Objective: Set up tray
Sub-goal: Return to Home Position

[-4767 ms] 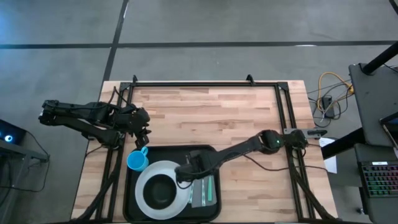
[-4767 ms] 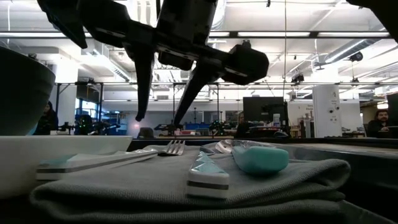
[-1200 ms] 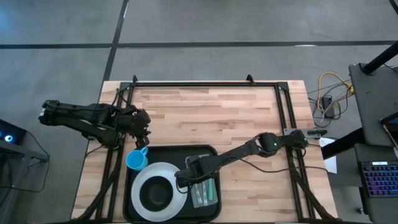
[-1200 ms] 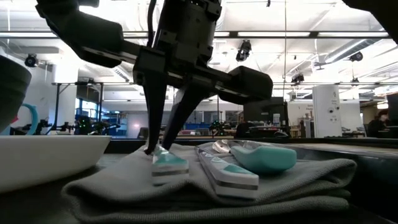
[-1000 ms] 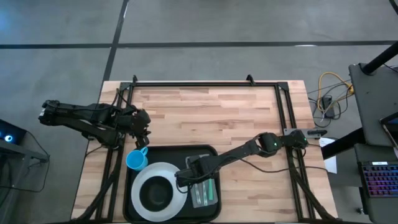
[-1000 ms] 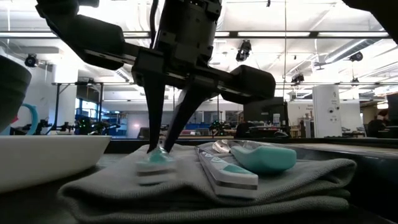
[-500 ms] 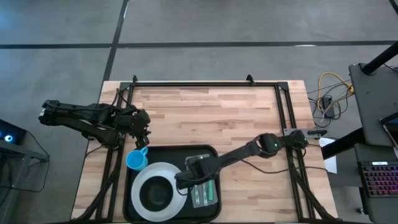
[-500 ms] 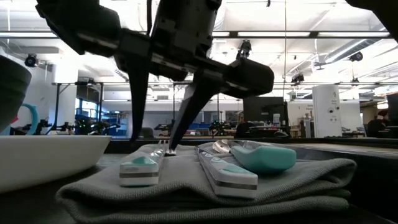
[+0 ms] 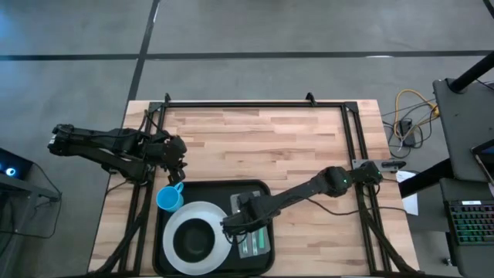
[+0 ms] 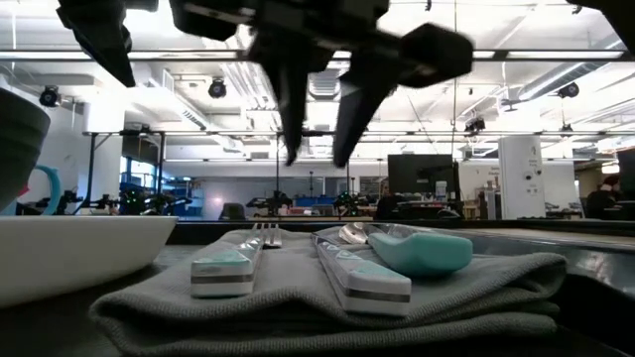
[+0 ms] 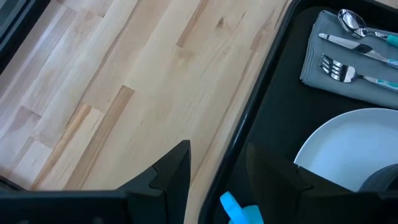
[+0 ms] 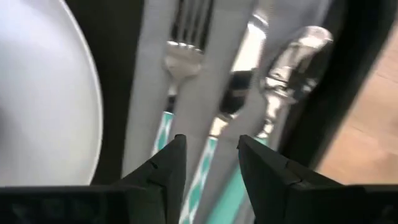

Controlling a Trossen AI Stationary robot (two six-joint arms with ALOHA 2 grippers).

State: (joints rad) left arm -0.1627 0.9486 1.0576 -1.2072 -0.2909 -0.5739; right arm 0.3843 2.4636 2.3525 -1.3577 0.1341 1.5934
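Observation:
The black tray (image 9: 208, 191) lies near the table's front edge. On it stand a white plate (image 9: 179, 232) with a dark bowl (image 9: 197, 242) and a blue cup (image 9: 169, 199). A folded grey napkin (image 9: 259, 249) on the tray carries a fork (image 10: 230, 266), a knife (image 10: 359, 279) and a spoon (image 10: 415, 250), all with teal handles. My right gripper (image 10: 316, 159) hovers open above the napkin, clear of the cutlery. It looks down on the fork (image 12: 181, 57) and spoon (image 12: 293, 55). My left gripper (image 11: 217, 168) waits open over the wood beside the cup (image 11: 240, 211).
Bare wooden tabletop (image 9: 270, 147) stretches beyond the tray and to its right. Black frame rails (image 9: 255, 104) run along the table's far and side edges. The plate's rim (image 10: 69, 253) stands close to the napkin's left side.
My right gripper lowered the fork's teal handle onto the napkin, opened and let go, then rose clear above the cutlery. The fork, tilted in the fingers before, now lies flat on the napkin to the left of the knife.

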